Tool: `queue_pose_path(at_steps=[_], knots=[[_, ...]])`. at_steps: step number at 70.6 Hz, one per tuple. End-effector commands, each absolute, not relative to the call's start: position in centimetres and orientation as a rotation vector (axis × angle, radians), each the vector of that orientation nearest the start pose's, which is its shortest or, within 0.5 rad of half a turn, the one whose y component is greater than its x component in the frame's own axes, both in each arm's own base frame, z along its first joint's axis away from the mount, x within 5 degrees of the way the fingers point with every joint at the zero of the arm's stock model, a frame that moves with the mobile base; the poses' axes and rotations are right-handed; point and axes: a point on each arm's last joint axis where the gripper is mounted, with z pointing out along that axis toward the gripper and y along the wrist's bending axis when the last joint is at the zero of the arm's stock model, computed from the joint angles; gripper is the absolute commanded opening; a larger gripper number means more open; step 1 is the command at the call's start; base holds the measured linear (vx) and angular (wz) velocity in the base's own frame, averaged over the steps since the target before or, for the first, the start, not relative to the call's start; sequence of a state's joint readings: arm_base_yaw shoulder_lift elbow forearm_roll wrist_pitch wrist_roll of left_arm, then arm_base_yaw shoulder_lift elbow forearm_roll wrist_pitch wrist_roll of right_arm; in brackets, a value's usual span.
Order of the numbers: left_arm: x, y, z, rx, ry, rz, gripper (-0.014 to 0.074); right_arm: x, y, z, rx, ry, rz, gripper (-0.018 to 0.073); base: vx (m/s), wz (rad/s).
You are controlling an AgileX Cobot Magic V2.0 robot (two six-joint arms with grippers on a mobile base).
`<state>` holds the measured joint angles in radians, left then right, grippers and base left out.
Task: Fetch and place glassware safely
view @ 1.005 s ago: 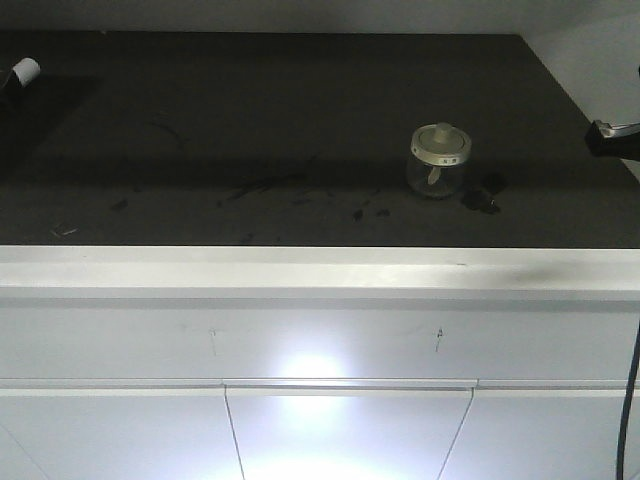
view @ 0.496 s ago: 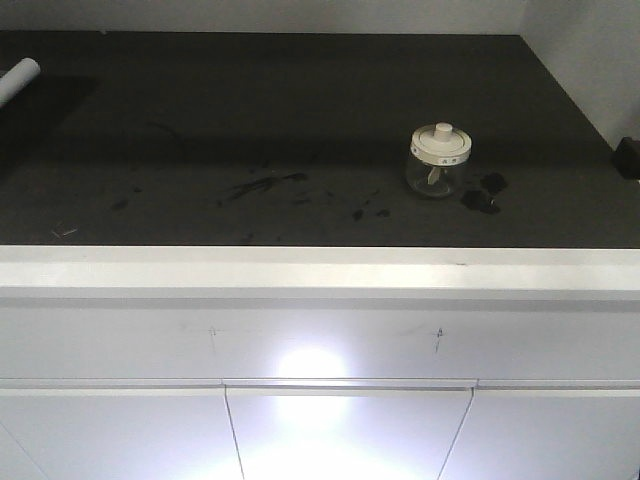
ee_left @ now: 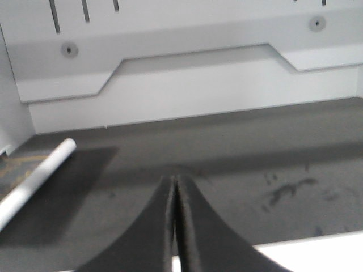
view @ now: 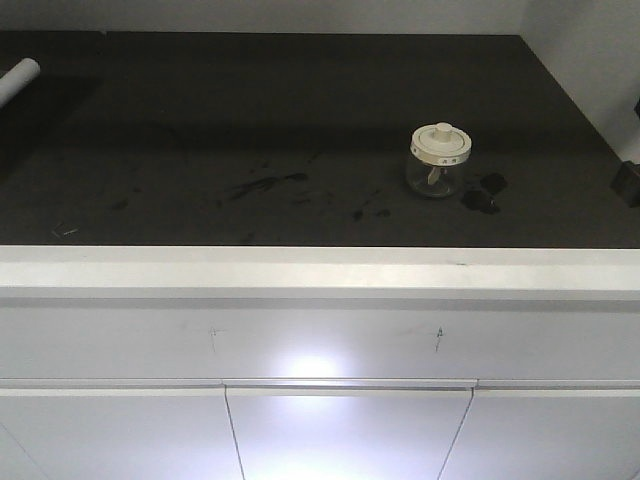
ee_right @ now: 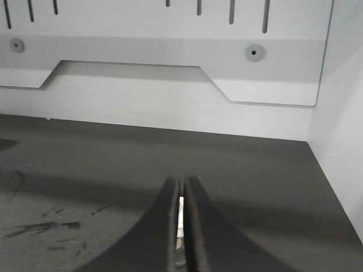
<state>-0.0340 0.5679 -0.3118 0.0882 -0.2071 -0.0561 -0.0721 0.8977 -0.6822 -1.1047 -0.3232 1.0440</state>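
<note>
The glassware, a squat clear jar with a cream-white knobbed lid, stands upright on the dark counter, right of centre in the front view. Only the right wrist view shows a thin sliver of it, between the gripper's fingers. A dark part of my right arm pokes in at the right edge, well apart from the jar. In the right wrist view my right gripper is shut, with only a thin bright sliver between its fingers. My left gripper is shut on nothing in front of the counter.
A white tube lies at the far left of the counter, also visible as the tube ahead-left of the left gripper. Small black bits lie just right of the jar. White back panel and right side wall bound the counter.
The right arm at the right edge has drawn back and shifted toward the counter's front. At far left more of the white tube now shows. The jar has not moved.
</note>
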Motion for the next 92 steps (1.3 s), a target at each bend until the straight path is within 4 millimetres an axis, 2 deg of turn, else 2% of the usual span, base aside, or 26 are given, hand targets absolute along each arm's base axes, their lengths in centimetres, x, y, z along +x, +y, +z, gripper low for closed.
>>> queue_pose_path(at_steps=[1,16,58,68,85,92], knots=[[11.8,-0.6,29.2,0.053,1.479,-0.037,-0.0007,19.0,1.6,37.1,-0.243,1.488,0.159,-0.0001,0.0,0.0],[11.3,-0.6,26.7,0.054,1.542,-0.036,-0.0007,19.0,1.6,37.1,-0.258,1.492,0.147,-0.0001,0.0,0.0],[11.3,-0.6,26.6,0.054,1.552,-0.035,-0.0007,19.5,1.6,36.7,-0.257,1.51,0.152,0.0022,0.0,0.0],[11.3,-0.6,26.6,0.054,1.552,-0.035,-0.0007,20.4,1.6,36.0,-0.257,1.544,0.166,0.0123,0.0,0.0],[11.3,-0.6,26.6,0.054,1.552,-0.035,-0.0007,23.3,1.9,33.5,-0.288,1.633,0.241,0.0449,0.0,0.0],[11.3,-0.6,26.6,0.054,1.552,-0.035,-0.0007,25.2,2.2,32.5,-0.34,1.652,0.28,0.0501,0.0,0.0]])
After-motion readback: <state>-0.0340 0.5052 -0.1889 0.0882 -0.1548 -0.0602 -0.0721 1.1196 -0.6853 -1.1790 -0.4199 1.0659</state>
